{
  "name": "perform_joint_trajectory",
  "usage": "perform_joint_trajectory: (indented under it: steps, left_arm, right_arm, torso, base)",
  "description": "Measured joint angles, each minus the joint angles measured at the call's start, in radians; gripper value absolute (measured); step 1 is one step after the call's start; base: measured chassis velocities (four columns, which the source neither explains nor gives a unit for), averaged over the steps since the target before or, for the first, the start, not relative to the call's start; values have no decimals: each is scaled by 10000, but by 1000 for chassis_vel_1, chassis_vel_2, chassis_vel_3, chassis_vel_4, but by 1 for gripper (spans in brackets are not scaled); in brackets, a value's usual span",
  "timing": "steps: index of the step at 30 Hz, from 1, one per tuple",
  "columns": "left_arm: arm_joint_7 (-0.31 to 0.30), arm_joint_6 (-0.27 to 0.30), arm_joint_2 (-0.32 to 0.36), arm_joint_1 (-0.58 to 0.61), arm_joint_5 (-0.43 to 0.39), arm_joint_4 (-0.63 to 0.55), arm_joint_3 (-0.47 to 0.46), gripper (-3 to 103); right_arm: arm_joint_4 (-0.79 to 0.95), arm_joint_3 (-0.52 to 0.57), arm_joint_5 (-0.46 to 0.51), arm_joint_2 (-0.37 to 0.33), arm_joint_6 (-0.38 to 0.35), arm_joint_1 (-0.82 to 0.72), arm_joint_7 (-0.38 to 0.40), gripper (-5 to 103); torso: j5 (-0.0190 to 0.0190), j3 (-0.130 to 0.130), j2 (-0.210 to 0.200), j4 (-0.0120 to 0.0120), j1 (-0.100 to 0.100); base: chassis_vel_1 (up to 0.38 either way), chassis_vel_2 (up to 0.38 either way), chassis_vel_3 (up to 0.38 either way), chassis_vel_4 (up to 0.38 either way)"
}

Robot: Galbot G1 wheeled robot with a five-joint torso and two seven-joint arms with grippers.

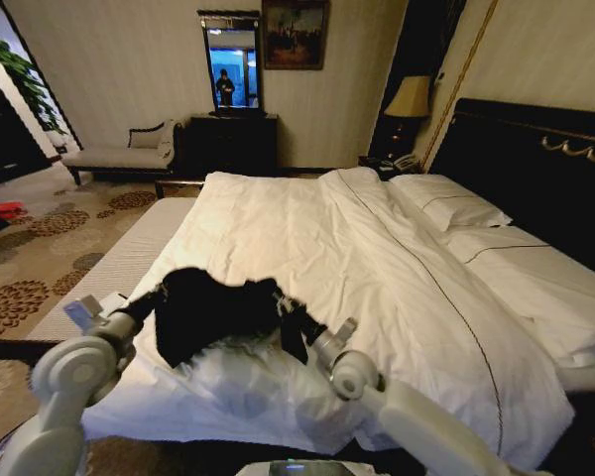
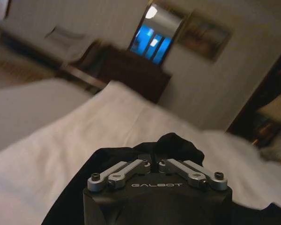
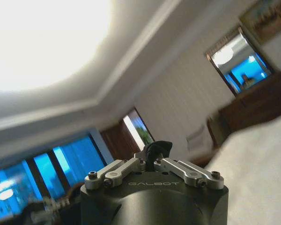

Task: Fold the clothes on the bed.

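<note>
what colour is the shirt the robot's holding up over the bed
Black, clearest in the head view: the T-shirt hangs between the left gripper and right gripper.

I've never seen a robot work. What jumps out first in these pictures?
The black T-shirt stands out, a dark bunch held up between the two grippers over the near corner of the white bed. The left gripper has its jaws closed on one side of the fabric, and the right gripper pinches a black tuft at the other side. Beyond the bed, a mirror hangs above a dark dresser on the far wall.
</note>
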Motion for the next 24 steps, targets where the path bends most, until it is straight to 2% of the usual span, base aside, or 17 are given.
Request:
perform_joint_trajectory:
  steps: [1,4,11,17,21,22,24]
  left_arm:
    - [0,0,0,0,0,0,0,3]
    - [538,-525,-48,188,267,-463,-183,3]
    - [1030,-1159,-255,333,395,-1278,-353,3]
    - [1171,-1415,-116,462,-421,-1744,-1209,3]
    - [1181,-1451,99,871,-1097,-1755,-2554,3]
    - [1181,-1451,99,871,-1097,-1755,-2554,3]
    - [1170,-1451,165,1090,-1449,-1764,-3230,3]
  right_arm:
    - [0,0,0,0,0,0,0,2]
    - [885,602,527,-400,10,5,-6,2]
    - [2064,1185,1040,-1075,-38,27,34,2]
    - [3192,2226,1994,-1785,-209,-27,147,2]
    - [4110,3662,3205,-2579,-384,-270,435,2]
    - [4110,3662,3205,-2579,-384,-270,435,2]
    - [4132,4347,3606,-2881,-460,-436,556,2]
  torso:
    - [0,0,0,0,0]
    - [-1,0,0,0,0]
    - [0,-1,0,-1,0]
    - [0,-1,0,0,0]
    - [-3,-1,1,0,0]
    - [-3,-1,1,0,0]
    - [-3,-2,1,3,-1]
  base:
    - [0,0,0,0]
    - [0,0,0,0]
    - [0,0,0,0]
    - [0,0,0,0]
    - [0,0,0,0]
    - [0,0,0,0]
    - [0,0,0,0]
